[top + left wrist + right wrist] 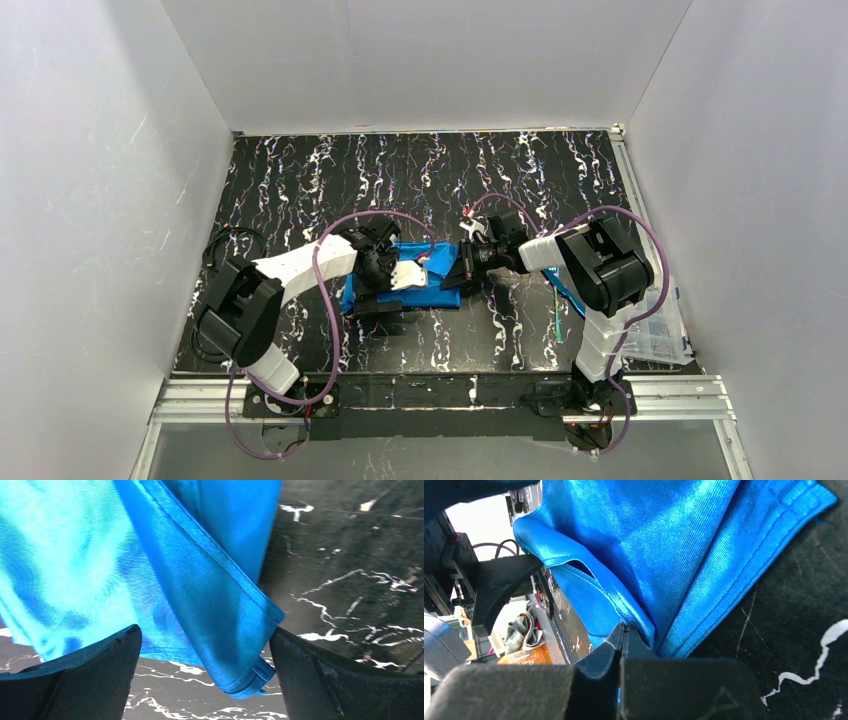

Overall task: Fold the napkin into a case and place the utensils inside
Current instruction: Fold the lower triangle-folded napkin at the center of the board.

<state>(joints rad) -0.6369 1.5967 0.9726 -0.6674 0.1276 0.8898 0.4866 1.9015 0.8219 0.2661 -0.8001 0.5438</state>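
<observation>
The blue napkin lies partly folded in layers on the black marbled table between the two arms. My right gripper is shut on a hemmed fold at the napkin's right edge, its fingertips pressed together. My left gripper is over the napkin's left part and is open. In the left wrist view, its fingers stand wide apart with a hemmed folded corner of the napkin between them, not pinched. A thin green utensil lies on the table beside the right arm's base.
A clear plastic box lies at the table's right edge. A loop of black cable lies at the left. White walls enclose the table on three sides. Purple cables arch over both arms.
</observation>
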